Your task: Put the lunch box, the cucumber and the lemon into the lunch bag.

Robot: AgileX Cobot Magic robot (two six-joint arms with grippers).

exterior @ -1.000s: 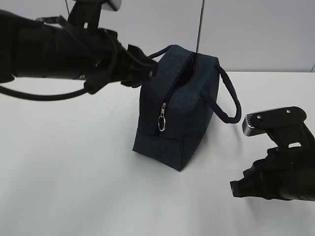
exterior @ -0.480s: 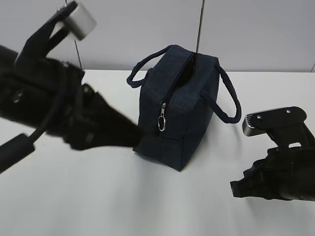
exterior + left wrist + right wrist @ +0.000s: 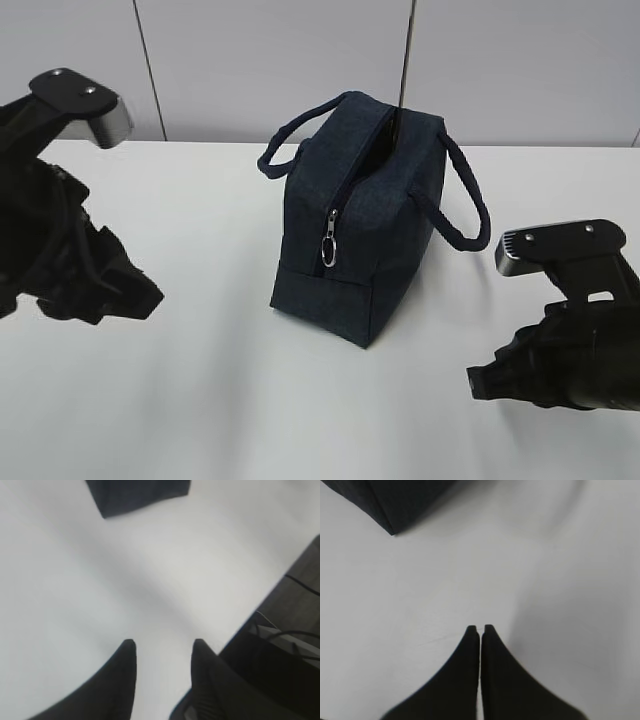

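Bag [image 3: 365, 225] stands mid-table toward the far edge, unzipped, no food visible; left gripper [image 3: 162, 650] spread and empty, right gripper [image 3: 480, 628] clenched on nothing, so a careless reach might topple it.

The lunch bag [image 3: 365, 225] stands upright on the white table in front of me, about mid-table, with one lower corner turned toward the exterior camera. It is a boxy bag of dark navy fabric. Its top zipper is open along the ridge, leaving a dark slit, and the silver ring pull [image 3: 328, 246] hangs partway down the end face. Two loop handles arch out, one to each side. My wrist cameras each catch only a dark bottom corner of it.
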